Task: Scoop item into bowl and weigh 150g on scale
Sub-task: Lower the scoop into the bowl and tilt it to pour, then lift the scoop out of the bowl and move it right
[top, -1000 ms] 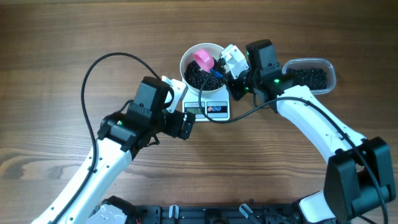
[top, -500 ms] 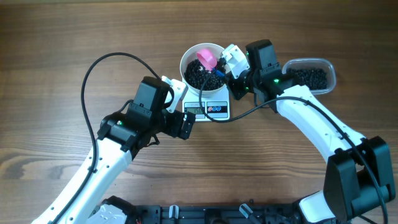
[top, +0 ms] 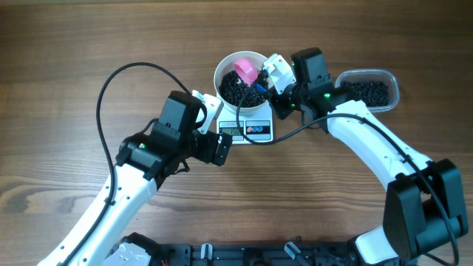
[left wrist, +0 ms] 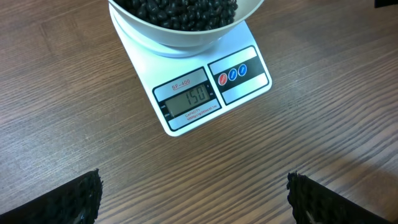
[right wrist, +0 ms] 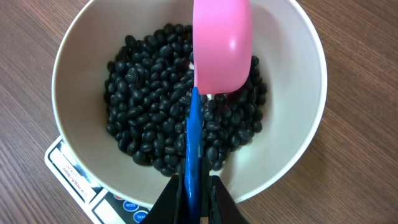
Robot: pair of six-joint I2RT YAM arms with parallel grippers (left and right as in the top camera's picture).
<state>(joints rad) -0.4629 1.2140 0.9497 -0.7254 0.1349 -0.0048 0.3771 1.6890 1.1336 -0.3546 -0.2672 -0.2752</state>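
The white bowl (top: 219, 74) stands on the small white scale (top: 255, 130) and holds a heap of black beans (top: 233, 90). The scale's display (left wrist: 188, 101) reads 150. My right gripper (right wrist: 193, 186) is shut on the blue handle (right wrist: 193, 137) of a pink scoop (right wrist: 222, 43), whose head hangs over the beans (right wrist: 149, 106) inside the bowl (right wrist: 298, 124). My left gripper (left wrist: 194, 199) is open and empty, high over the wood just in front of the scale (left wrist: 242, 71), its fingertips (left wrist: 81, 196) far apart.
A clear plastic tub (top: 369, 90) with more black beans sits right of the scale, behind the right arm. A black cable loops across the table on the left. The table is brown wood.
The pink scoop head has shifted slightly to the right over the bowl. Both arms are otherwise still.
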